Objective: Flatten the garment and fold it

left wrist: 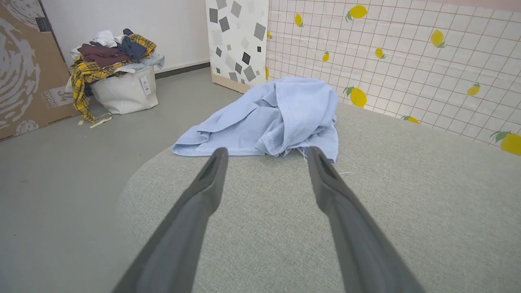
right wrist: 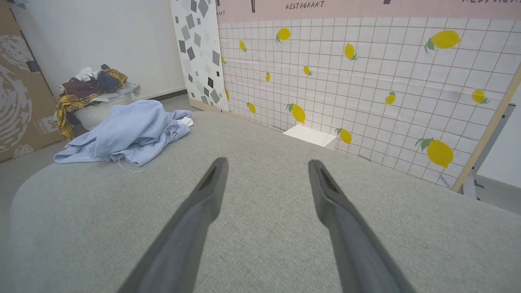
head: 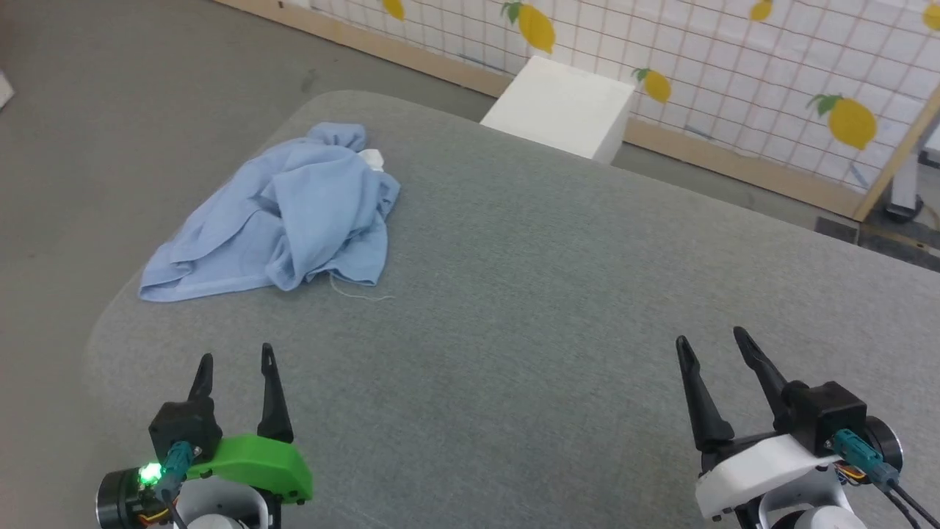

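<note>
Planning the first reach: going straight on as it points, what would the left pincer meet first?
Probably the garment, at its near hem; how high the left pincer hangs is unclear.

A grey fabric tabletop (head: 514,308) with a rounded corner stands on a grey floor (head: 110,110). Behind it runs a white grid-lined screen (right wrist: 366,81) printed with lemons, edged in pale wood, with a pink band (right wrist: 366,8) along its top. A white box (head: 562,106) sits at its foot. Farther off, a white bag (left wrist: 124,91) heaped with clothes stands by a plain white wall (left wrist: 134,24), between a cardboard sheet (left wrist: 20,69) and a panel of grey squares (left wrist: 238,38).
</note>
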### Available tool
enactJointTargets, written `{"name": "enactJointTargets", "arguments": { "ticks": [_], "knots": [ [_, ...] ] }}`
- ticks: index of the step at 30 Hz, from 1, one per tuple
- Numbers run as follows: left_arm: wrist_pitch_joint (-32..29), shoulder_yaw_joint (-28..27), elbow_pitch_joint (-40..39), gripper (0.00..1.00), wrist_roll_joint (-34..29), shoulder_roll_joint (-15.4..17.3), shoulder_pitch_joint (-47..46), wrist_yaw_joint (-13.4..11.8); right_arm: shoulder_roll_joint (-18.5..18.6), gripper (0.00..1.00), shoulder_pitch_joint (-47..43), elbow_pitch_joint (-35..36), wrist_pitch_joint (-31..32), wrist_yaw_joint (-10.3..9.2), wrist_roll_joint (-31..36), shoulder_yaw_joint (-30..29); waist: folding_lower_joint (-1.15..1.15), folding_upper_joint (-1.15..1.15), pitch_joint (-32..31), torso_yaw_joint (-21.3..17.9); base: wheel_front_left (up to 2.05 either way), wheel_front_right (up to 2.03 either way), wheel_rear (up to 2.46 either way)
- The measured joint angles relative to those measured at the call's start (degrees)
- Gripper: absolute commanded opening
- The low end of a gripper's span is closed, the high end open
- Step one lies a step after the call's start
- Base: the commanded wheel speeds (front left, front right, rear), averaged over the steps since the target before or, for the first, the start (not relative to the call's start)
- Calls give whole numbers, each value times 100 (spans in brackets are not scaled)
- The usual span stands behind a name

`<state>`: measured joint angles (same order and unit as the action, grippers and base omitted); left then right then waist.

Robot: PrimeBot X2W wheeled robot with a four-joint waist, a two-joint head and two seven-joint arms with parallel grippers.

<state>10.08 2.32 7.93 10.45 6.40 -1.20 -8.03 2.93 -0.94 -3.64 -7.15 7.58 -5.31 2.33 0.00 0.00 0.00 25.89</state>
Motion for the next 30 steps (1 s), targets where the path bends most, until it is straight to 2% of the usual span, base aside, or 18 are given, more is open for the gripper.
{"name": "enactJointTargets", "arguments": {
  "ticks": [30],
  "knots": [
    [365,55,301,100,526,244,12,-288,-1,100,0,-126,-270,0,-234,148,0,0,-98,1134,-1,-1,-1]
  ]
}}
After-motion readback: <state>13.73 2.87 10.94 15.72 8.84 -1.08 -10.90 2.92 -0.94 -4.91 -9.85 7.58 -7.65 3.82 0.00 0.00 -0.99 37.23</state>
